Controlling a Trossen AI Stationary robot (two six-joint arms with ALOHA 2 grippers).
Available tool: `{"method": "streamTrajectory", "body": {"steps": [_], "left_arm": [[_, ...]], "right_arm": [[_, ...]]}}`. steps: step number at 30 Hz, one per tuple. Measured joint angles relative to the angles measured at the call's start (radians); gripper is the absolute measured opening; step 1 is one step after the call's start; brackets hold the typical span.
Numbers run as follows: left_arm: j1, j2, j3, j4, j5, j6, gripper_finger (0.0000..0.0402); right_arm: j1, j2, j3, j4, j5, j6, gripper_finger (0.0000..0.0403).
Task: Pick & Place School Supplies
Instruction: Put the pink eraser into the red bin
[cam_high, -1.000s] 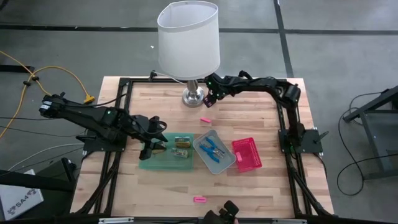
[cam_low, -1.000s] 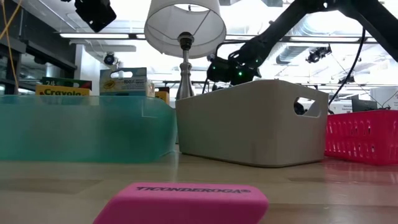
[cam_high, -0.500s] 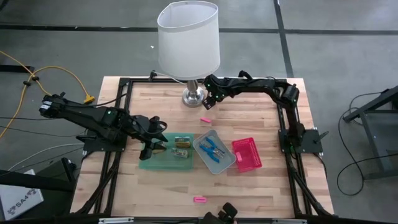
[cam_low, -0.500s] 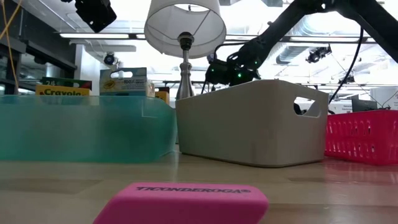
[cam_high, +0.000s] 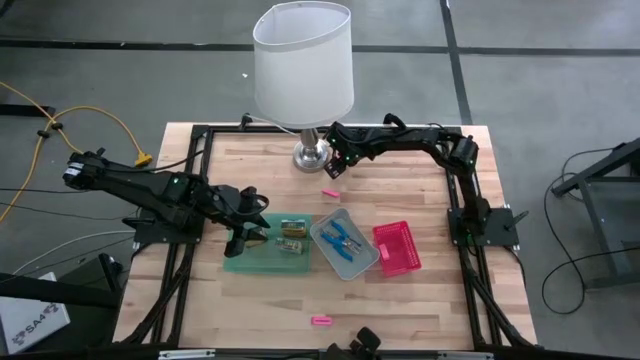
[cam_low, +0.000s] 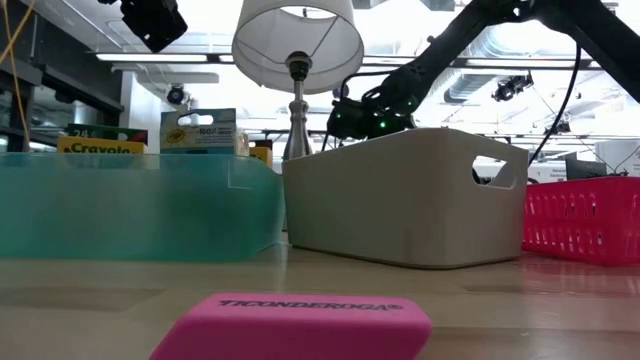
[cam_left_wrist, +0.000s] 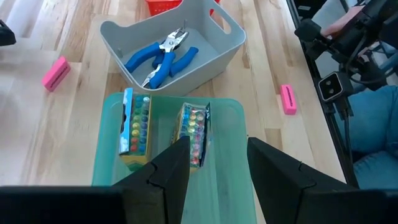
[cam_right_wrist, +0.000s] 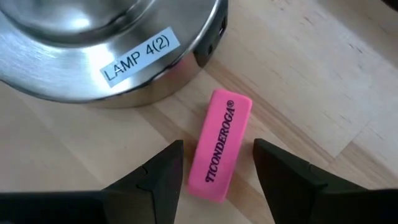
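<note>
A pink eraser (cam_right_wrist: 221, 145) lies flat on the wood beside the lamp's metal base (cam_right_wrist: 106, 43). My right gripper (cam_right_wrist: 217, 180) hovers over it, open, with one finger on each side and no touch; in the high view the right gripper (cam_high: 338, 160) stands just beyond this eraser (cam_high: 331, 192). My left gripper (cam_left_wrist: 217, 168) is open above the green tray (cam_left_wrist: 230, 186), near two crayon packs (cam_left_wrist: 194, 130) lying in it. Two blue-handled pliers (cam_left_wrist: 163, 56) lie in the grey tray (cam_high: 343, 243). A second eraser (cam_high: 320, 320) rests near the table's near edge.
The white-shaded lamp (cam_high: 302, 65) stands at the table's far side, right next to my right gripper. A pink basket (cam_high: 396, 247) sits to the right of the grey tray. Bare wood lies between the trays and the near edge.
My right gripper has moved a little down toward the table, closer to the lamp base and the pink eraser there. The left arm and all objects have kept still.
</note>
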Motion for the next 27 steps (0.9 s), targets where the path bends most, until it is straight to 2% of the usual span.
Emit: {"method": "streamTrajectory", "body": {"steps": [22, 27], "left_arm": [[0.0, 0.0, 0.0, 0.0, 0.001, -0.002, 0.0156], [0.0, 0.0, 0.0, 0.0, 0.004, -0.002, 0.0156]], "right_arm": [[-0.002, 0.002, -0.001, -0.003, 0.03, 0.004, 0.0188], [-0.002, 0.002, -0.001, -0.003, 0.035, 0.004, 0.0163]]}}
